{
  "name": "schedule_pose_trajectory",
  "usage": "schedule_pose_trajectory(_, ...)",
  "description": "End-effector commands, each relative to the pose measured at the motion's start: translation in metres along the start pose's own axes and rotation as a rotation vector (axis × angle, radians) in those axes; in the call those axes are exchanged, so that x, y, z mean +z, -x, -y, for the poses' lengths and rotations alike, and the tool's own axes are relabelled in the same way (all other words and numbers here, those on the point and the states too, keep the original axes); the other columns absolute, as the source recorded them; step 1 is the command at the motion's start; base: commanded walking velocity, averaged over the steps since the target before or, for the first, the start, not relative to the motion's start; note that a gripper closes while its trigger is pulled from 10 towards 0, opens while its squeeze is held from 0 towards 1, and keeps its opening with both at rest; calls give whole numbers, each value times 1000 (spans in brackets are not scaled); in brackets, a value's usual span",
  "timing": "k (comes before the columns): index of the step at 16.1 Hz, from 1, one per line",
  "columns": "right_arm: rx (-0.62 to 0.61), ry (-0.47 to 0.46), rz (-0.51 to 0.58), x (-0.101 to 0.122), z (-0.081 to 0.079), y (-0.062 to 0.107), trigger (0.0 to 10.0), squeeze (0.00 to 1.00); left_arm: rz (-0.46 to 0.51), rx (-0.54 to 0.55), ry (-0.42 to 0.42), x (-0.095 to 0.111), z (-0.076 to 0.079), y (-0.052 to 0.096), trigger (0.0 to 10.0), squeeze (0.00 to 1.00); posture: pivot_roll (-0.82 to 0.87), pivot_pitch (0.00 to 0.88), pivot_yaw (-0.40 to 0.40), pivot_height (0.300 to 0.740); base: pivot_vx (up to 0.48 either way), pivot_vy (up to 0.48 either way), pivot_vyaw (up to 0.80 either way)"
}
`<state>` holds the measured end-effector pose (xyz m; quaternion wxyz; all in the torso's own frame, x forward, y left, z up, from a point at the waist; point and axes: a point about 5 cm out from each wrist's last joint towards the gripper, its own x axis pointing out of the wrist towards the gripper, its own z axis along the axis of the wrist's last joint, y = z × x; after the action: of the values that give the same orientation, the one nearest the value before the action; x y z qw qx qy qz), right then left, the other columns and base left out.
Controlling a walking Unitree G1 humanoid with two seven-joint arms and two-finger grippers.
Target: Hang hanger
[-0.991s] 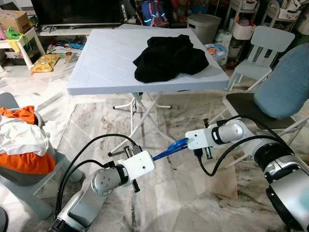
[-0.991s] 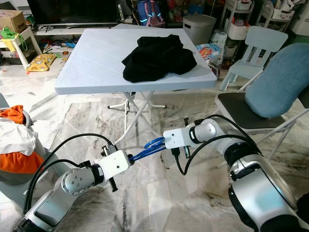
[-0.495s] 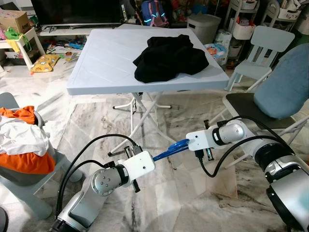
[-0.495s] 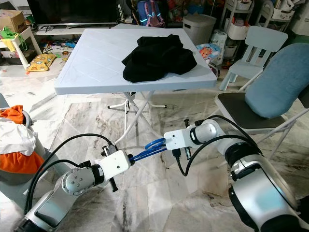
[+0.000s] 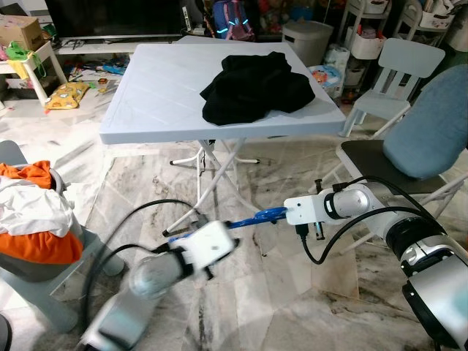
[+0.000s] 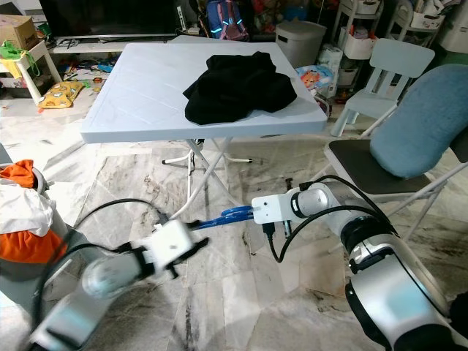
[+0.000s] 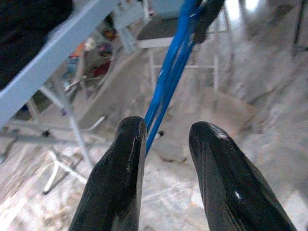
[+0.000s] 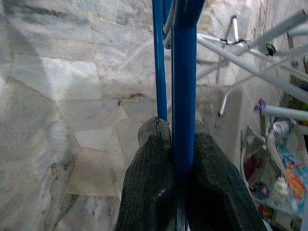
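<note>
A blue hanger (image 5: 252,219) hangs low over the marble floor in front of the white folding table (image 5: 161,88). My right gripper (image 5: 281,214) is shut on the hanger's right end; in the right wrist view the blue bar (image 8: 184,72) sits pinched between the fingers (image 8: 149,159). My left gripper (image 7: 168,132) is open, with the hanger's other end (image 7: 171,77) just past its fingertips and not clamped. The left arm (image 5: 208,245) is motion-blurred at the hanger's left end. A black garment (image 5: 256,88) lies crumpled on the table top.
A basket of orange and white laundry (image 5: 29,219) stands at my left. A folding chair with a blue cushion (image 5: 428,124) is at my right, with a small white chair (image 5: 398,80) behind it. Table legs (image 5: 208,175) stand just beyond the hanger.
My left arm has gone blurry with motion and its fingers now stand apart off the hanger. The hanger lies flatter than before. The right gripper has stayed shut on it, shifting slightly right.
</note>
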<state>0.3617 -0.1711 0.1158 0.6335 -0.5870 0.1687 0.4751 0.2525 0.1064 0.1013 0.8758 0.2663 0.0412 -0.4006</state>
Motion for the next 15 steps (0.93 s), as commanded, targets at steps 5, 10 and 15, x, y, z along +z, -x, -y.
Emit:
schedule_pose_trajectory(5,-78,-131,-15,-6,2,-1,0,0,115,314,32,10,-10,19,10000,1000,-31,0,-47,740,0,0,0)
schedule_pose_trajectory(10,-202,-686,83,-23,-33,-13,0,0,136,668,208,0,-20,18,10000,1000,-2,0,-79,740,0,0,0)
schedule_pose_trajectory(15,-398,-1141,44,-40,-85,-25,0,0,13,921,343,-44,-47,28,10000,1000,-37,0,-30,740,0,0,0)
